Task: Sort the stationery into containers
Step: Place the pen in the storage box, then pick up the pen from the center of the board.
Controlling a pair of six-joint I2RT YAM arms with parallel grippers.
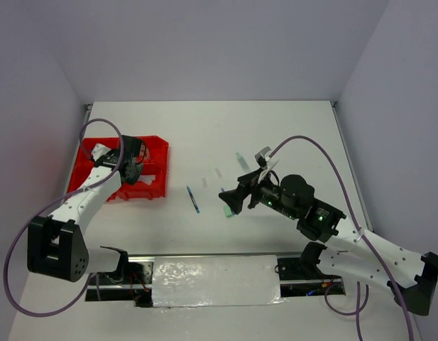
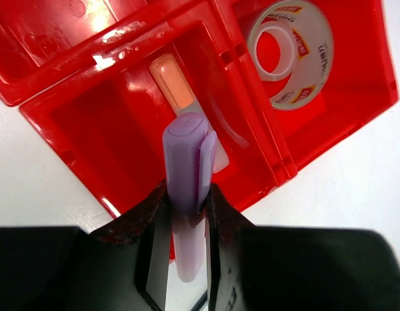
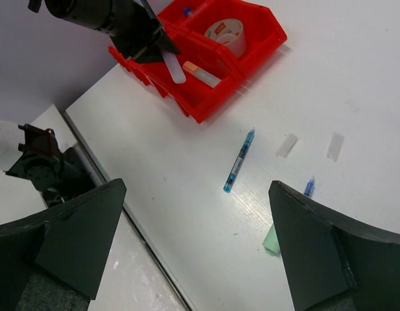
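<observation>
Marker (image 2: 185,162) pinched in left claw (image 2: 187,208) above tray (image 2: 83,123); right claw (image 3: 198,189) wide.

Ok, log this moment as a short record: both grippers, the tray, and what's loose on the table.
left gripper: shut on purple marker, over red tray
right gripper: open, empty, above table
seen in tray: orange marker; tape roll in the neighbouring compartment
loose on table: blue pen; green item, partly hidden

Overhead, two wrist views (tray (image 1: 159,150) common)
</observation>
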